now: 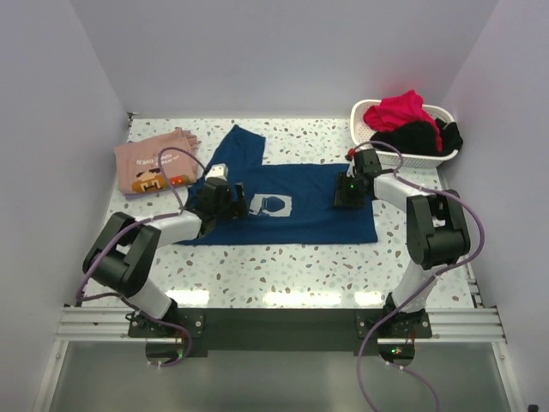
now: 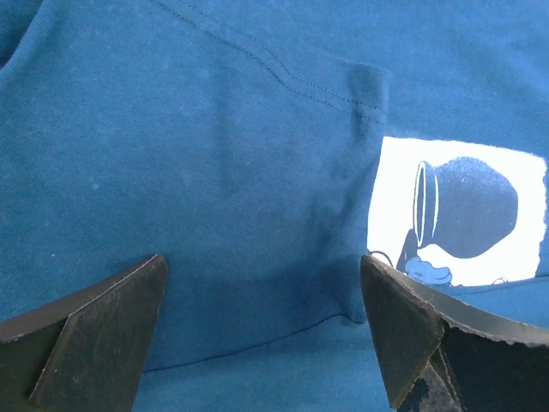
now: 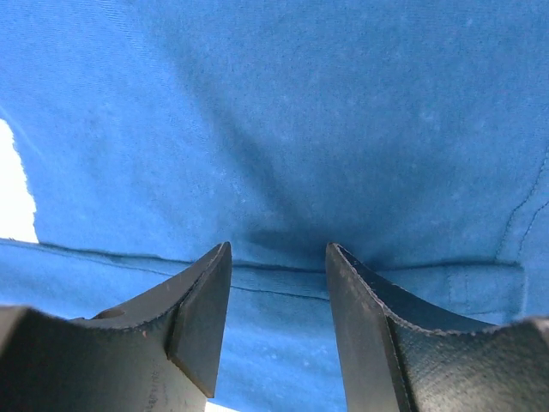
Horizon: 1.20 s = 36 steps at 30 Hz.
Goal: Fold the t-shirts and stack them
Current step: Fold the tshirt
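The dark blue t-shirt (image 1: 300, 219) lies spread on the table's middle, its pale square print (image 1: 272, 205) face up and one sleeve reaching back. A salmon-pink t-shirt (image 1: 154, 163) lies folded at the back left. My left gripper (image 1: 233, 206) rests low over the blue shirt just left of the print. In the left wrist view it (image 2: 262, 266) stands wide open above a cloth edge, with the print (image 2: 463, 206) beside the right finger. My right gripper (image 1: 347, 194) is down on the shirt's right part. Its jaws (image 3: 279, 251) are partly apart over a folded hem (image 3: 103, 255), with nothing between them.
A white basket (image 1: 360, 121) at the back right holds a red garment (image 1: 396, 110) and a black one (image 1: 418, 136). White walls close in the left, back and right sides. Speckled tabletop (image 1: 283, 266) shows in front of the shirt.
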Each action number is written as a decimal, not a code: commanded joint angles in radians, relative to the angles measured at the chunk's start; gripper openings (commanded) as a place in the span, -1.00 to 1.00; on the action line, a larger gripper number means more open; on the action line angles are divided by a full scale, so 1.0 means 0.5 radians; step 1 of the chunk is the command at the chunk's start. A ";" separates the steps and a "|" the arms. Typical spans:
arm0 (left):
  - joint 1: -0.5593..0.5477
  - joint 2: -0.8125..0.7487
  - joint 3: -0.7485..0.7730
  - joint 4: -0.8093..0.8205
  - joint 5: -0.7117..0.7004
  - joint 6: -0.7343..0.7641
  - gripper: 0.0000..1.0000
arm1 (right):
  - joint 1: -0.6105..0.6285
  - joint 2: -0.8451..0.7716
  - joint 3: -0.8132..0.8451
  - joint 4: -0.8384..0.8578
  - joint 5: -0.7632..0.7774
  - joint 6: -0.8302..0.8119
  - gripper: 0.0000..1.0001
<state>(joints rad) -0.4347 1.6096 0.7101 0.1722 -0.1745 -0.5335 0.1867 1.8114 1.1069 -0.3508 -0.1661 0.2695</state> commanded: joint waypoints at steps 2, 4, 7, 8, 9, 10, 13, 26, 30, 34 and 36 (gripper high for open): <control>-0.029 -0.133 -0.226 -0.105 0.055 -0.166 1.00 | 0.001 -0.150 -0.195 -0.268 0.108 0.041 0.05; -0.036 -0.228 -0.273 -0.127 0.045 -0.179 1.00 | 0.001 -0.257 -0.256 -0.295 0.121 0.044 0.05; -0.042 -0.335 -0.352 -0.179 0.051 -0.188 1.00 | 0.001 -0.401 -0.330 -0.366 0.145 0.047 0.06; -0.048 -0.357 -0.386 -0.188 0.103 -0.185 1.00 | 0.001 -0.432 -0.348 -0.396 0.145 0.044 0.06; -0.051 -0.393 -0.402 -0.188 0.137 -0.185 1.00 | 0.001 -0.453 -0.373 -0.409 0.154 0.047 0.07; -0.063 -0.409 -0.414 -0.191 0.159 -0.185 1.00 | 0.001 -0.472 -0.385 -0.421 0.163 0.041 0.07; -0.167 -0.486 -0.460 -0.222 0.193 -0.221 1.00 | 0.001 -0.515 -0.422 -0.480 0.170 0.022 0.07; -0.395 -0.649 -0.019 -0.700 -0.215 -0.139 1.00 | -0.002 -0.764 -0.104 -0.603 0.151 -0.017 0.10; -0.358 -0.458 0.156 -0.664 -0.240 -0.028 1.00 | 0.001 -0.598 0.032 -0.532 0.084 -0.039 0.10; -0.284 -0.293 0.246 -0.480 -0.176 0.042 1.00 | 0.001 -0.381 0.090 -0.385 0.032 -0.033 0.10; -0.254 -0.204 0.246 -0.397 -0.099 0.073 1.00 | 0.004 -0.304 0.118 -0.311 0.004 -0.030 0.10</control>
<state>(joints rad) -0.5880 1.4609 0.8047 -0.1059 -0.2420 -0.5526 0.1886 1.6081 1.1332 -0.5682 -0.1238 0.2661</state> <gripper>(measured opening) 0.997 0.550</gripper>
